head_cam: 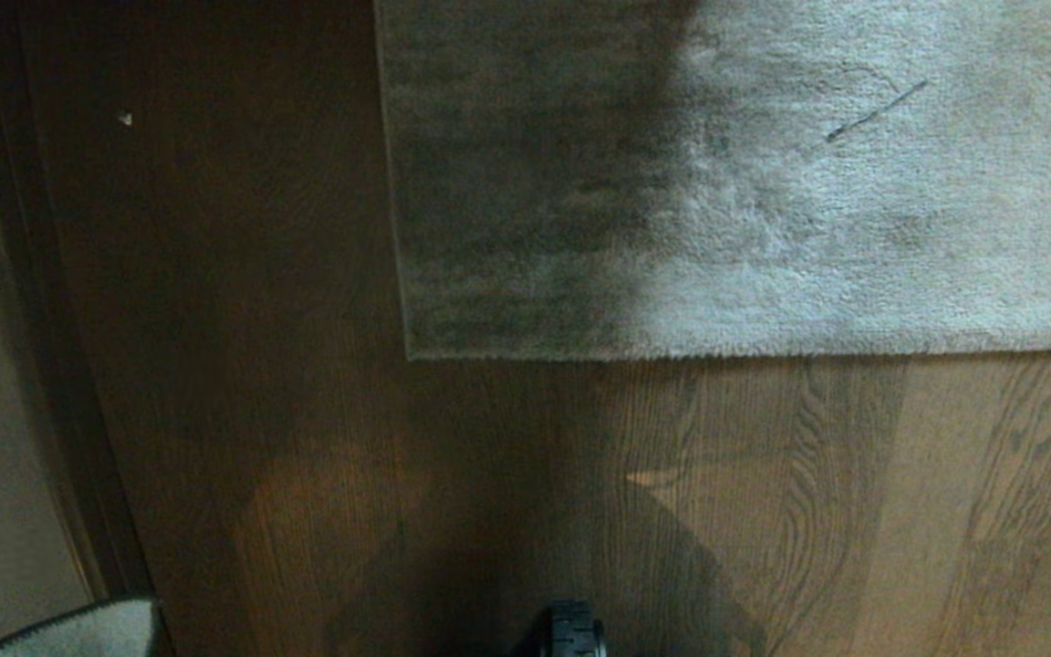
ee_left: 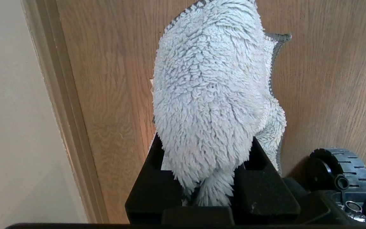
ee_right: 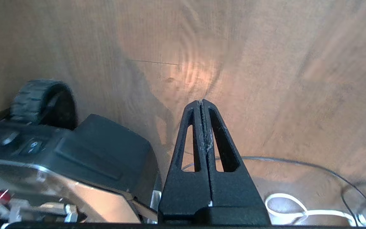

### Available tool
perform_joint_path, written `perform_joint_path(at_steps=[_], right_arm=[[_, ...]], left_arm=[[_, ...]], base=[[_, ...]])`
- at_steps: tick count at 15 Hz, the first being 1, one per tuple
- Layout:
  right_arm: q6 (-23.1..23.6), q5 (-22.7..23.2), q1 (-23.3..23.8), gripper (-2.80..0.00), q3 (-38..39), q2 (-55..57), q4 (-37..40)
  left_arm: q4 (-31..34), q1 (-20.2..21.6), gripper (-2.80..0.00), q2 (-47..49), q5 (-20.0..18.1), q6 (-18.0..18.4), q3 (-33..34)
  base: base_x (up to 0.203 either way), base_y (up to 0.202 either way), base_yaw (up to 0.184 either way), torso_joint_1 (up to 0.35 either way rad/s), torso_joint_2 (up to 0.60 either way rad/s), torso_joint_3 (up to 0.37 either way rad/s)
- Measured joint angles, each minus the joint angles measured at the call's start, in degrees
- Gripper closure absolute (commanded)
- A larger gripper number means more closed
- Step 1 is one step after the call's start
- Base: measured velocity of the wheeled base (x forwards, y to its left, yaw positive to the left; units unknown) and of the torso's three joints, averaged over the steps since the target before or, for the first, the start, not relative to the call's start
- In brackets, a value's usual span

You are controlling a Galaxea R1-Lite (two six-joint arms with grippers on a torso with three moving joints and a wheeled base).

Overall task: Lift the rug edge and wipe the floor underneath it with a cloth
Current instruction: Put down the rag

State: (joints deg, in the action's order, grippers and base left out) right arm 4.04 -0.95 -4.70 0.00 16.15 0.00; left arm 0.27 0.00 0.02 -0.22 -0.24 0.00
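Across the far half of the head view: large grey-beige short-pile rug, flat, straight rug edge (head_cam: 763,354) running crosswise, square corner toward the left, near half of the corner area in shadow. Nearer and to the left: brown wooden plank floor (head_cam: 854,502) with dark wavy grain, bare. At the lower left corner of that view: a scrap of the small pale grey-blue fluffy cloth (head_cam: 78,631). At the bottom middle: one black ribbed base wheel (head_cam: 574,631).

Low beside the base, over the planks and near a pale skirting board (ee_left: 65,105): left gripper (ee_left: 206,171), clenched on the cloth (ee_left: 208,95), the rag bunched and standing out past the black fingers.

On the other side, just above the floor: right gripper (ee_right: 201,105), pressed fully together, grasping nothing. Nearby: thin white cable (ee_right: 284,206) looped on the wood.
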Motion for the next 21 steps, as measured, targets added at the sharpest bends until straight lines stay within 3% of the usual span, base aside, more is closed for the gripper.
perform_joint_path(at_steps=[3,5,11,13,21], right_arm=[[0.0,0.0,5.6,0.0,0.0,-0.3,0.0],[-0.1,0.0,6.9,0.0,0.0,-0.9,0.0],[-0.2,0.0,5.2,0.0,0.0,-11.1,0.1],[-2.2,-0.2,5.0,0.0,0.0,-13.9,0.0],[-4.0,-0.4,4.9,0.0,0.0,-16.1,0.0]], left_arm=[[0.0,0.0,0.0,0.0,0.0,0.0,0.0],[0.0,0.0,0.0,0.0,0.0,0.0,0.0],[0.0,0.0,0.0,0.0,0.0,0.0,0.0],[0.0,0.0,0.0,0.0,0.0,0.0,0.0],[0.0,0.0,0.0,0.0,0.0,0.0,0.0]], base=[[0.0,0.0,0.0,0.0,0.0,0.0],[0.0,0.0,0.0,0.0,0.0,0.0],[0.0,0.0,0.0,0.0,0.0,0.0],[0.0,0.0,0.0,0.0,0.0,0.0],[0.0,0.0,0.0,0.0,0.0,0.0]])
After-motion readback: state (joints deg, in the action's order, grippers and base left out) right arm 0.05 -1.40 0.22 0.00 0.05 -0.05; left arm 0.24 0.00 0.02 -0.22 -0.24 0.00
